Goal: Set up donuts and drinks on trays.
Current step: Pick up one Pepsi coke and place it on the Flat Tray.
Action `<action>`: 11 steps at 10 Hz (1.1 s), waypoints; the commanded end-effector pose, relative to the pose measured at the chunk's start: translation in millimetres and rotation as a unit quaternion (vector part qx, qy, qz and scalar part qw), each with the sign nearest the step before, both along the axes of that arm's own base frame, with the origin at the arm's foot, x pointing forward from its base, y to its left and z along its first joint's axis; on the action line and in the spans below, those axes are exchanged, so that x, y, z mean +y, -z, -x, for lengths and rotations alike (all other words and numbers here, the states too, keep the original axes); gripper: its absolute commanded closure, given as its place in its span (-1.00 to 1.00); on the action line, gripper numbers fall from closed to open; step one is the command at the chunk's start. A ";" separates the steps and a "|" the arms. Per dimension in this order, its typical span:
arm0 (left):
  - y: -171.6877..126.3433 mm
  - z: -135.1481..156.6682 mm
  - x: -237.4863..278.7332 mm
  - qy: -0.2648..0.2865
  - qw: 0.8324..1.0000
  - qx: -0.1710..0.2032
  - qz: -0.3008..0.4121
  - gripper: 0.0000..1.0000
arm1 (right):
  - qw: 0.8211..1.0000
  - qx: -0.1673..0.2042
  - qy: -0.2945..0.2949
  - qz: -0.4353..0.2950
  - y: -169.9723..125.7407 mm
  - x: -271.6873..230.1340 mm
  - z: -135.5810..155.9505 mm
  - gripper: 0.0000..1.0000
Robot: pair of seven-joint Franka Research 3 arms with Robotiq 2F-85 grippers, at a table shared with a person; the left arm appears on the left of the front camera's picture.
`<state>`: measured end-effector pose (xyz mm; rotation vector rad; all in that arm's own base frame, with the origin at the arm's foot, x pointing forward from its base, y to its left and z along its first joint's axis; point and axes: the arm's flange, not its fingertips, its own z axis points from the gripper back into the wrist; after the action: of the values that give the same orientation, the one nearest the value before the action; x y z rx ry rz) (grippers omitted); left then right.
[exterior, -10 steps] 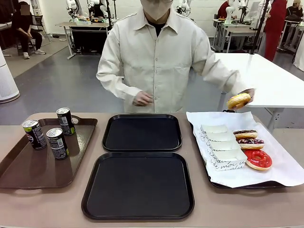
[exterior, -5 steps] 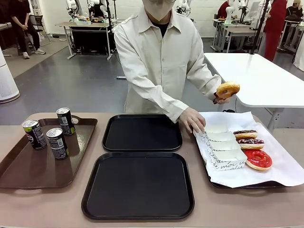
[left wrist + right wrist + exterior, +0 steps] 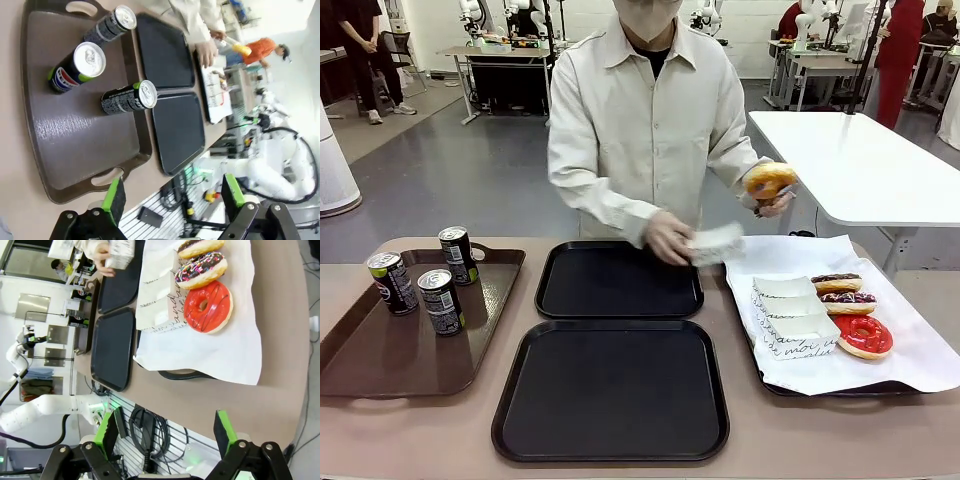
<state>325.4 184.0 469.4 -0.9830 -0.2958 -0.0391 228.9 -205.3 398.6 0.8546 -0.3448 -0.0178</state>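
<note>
Your left gripper (image 3: 172,197) has its jaws spread wide with nothing between them, and its wrist camera looks out over the brown tray (image 3: 75,145). Your right gripper (image 3: 167,427) is the same: green pads well apart, gripping nothing, aimed past the table edge toward the paper-lined tray (image 3: 210,347). On the brown tray at your left, three cans (image 3: 441,301) stand upright in a loose cluster, one nearer the far rim and two closer to you, none of them touching. In the middle of the table sit the two black trays, the near black tray (image 3: 611,390) just in front of the far black tray (image 3: 619,280), almost edge to edge, and neither has anything on it. At your right, on the white paper, a stack of white boxes (image 3: 790,320) with black script lies flat and overlapping. Beside it are two chocolate-sprinkled donuts (image 3: 848,300) in a row, with the red-iced donut (image 3: 863,336) nearest you. Across the table the person stands leaning in. One hand (image 3: 667,238) holds a white box (image 3: 715,243) in the air over the right far corner of the far black tray, blurred by motion. The other hand (image 3: 775,203) holds a glazed donut (image 3: 769,181) up at chest height, above the far edge of the paper-lined tray and clear of the table.
</note>
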 end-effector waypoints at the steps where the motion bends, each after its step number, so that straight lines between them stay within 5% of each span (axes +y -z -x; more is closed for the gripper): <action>1: -55.6 -4.6 -49.5 0.034 0.991 -0.011 -0.126 -1.00 | 1.000 -0.010 0.000 -0.010 1.7 -1.8 -1.3 -1.00; 4: -92.1 -23.4 -140.3 0.080 0.943 0.028 -0.321 -1.00 | 1.000 -0.010 0.000 -0.010 1.7 -1.8 -1.3 -1.00; 6: -74.4 -35.4 -196.6 0.081 0.915 0.027 -0.395 -1.00 | 1.000 -0.010 0.000 -0.010 1.7 -1.8 -1.3 -1.00; 7: -60.1 -44.0 -218.8 0.062 0.901 -0.004 -0.430 -1.00 | 1.000 -0.010 0.000 -0.010 1.7 -1.8 -1.3 -1.00; 11: -3.7 -81.1 -259.8 0.006 0.889 0.020 -0.456 -1.00 | 1.000 -0.010 0.000 -0.010 1.7 -1.8 -1.3 -1.00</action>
<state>393.0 -72.8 479.5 -0.0722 -0.1984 -0.2246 228.0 -205.8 398.9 0.8536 -0.3431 -0.0207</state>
